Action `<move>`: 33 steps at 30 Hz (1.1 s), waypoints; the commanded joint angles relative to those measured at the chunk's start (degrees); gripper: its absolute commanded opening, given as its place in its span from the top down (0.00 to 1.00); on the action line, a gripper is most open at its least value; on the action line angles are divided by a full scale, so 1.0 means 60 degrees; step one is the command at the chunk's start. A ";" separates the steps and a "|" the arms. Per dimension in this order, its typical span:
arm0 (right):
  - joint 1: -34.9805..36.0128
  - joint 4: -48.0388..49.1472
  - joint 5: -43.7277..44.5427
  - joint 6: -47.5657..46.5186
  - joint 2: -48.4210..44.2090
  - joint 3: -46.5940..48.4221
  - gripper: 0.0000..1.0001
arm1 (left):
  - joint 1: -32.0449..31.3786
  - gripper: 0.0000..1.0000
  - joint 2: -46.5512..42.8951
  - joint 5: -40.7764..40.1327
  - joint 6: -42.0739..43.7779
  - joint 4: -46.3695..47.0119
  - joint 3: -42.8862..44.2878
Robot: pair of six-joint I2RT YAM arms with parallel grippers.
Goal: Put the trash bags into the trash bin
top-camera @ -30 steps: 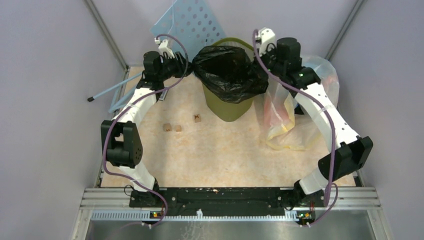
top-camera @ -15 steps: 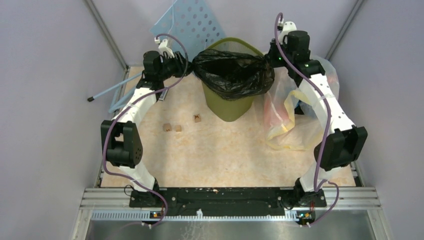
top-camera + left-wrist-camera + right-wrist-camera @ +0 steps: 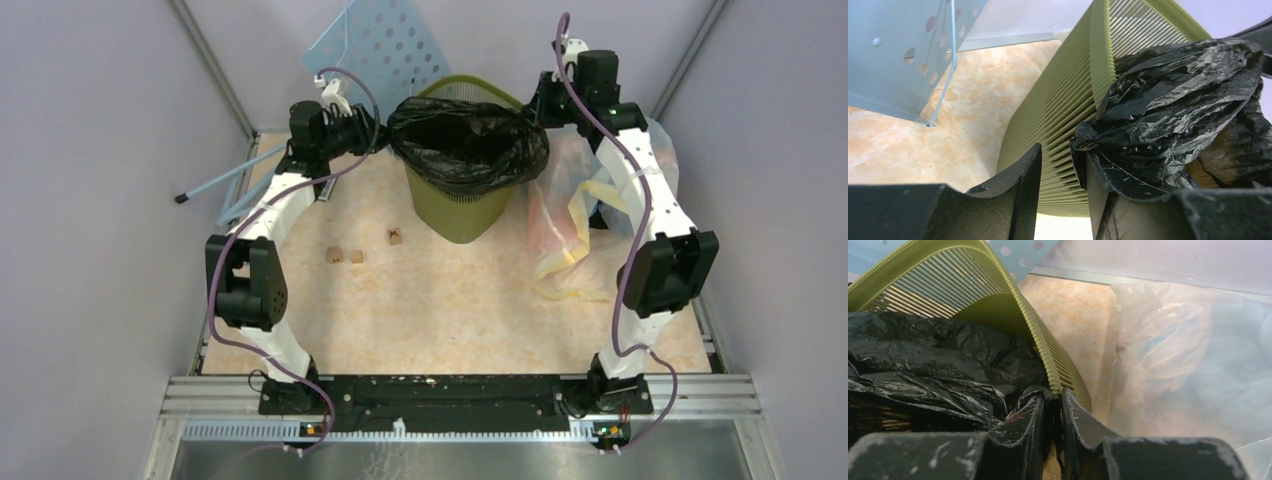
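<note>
The olive-green trash bin (image 3: 455,210) stands at the back middle of the table. The black trash bag (image 3: 468,140) sits in its mouth, spread over the front and side rim. My left gripper (image 3: 377,133) is at the bin's left rim. In the left wrist view it (image 3: 1060,162) is open, the bin wall (image 3: 1068,100) shows through the gap, and the bag (image 3: 1173,95) drapes over its right finger. My right gripper (image 3: 537,108) is at the bin's back right rim. In the right wrist view it (image 3: 1053,402) is shut on the bag's edge (image 3: 948,370), beside the bin rim (image 3: 1043,345).
A clear bag of rubbish with yellow ties (image 3: 585,215) lies right of the bin, under my right arm. A pale blue perforated board (image 3: 385,45) leans on the back wall. A blue-grey stick (image 3: 225,175) lies at the left. Small brown cubes (image 3: 345,255) lie in front of the bin.
My right gripper has moved back and to the right, pulling the bag's edge out over the bin's right rim; the bag's mouth is wider. The left arm has barely moved.
</note>
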 commanded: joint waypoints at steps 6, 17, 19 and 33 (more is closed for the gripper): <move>-0.0004 -0.0355 -0.1549 0.0821 -0.0706 -0.0568 1.00 | -0.0092 0.58 -0.0073 0.1331 -0.0778 0.0788 0.0400; 0.1364 -0.0218 -0.0168 0.2419 -0.3255 -0.3510 1.00 | -0.0099 0.58 -0.1206 0.1467 -0.0497 -0.0049 -0.0731; 0.1797 -0.0131 0.0035 0.2574 -0.3748 -0.4022 0.99 | -0.0096 0.58 -0.1325 0.1511 -0.0431 -0.0198 -0.0783; 0.2036 0.0284 0.0552 0.2542 -0.5208 -0.5521 0.63 | -0.0096 0.57 -0.1777 0.1224 -0.0097 -0.0876 -0.0991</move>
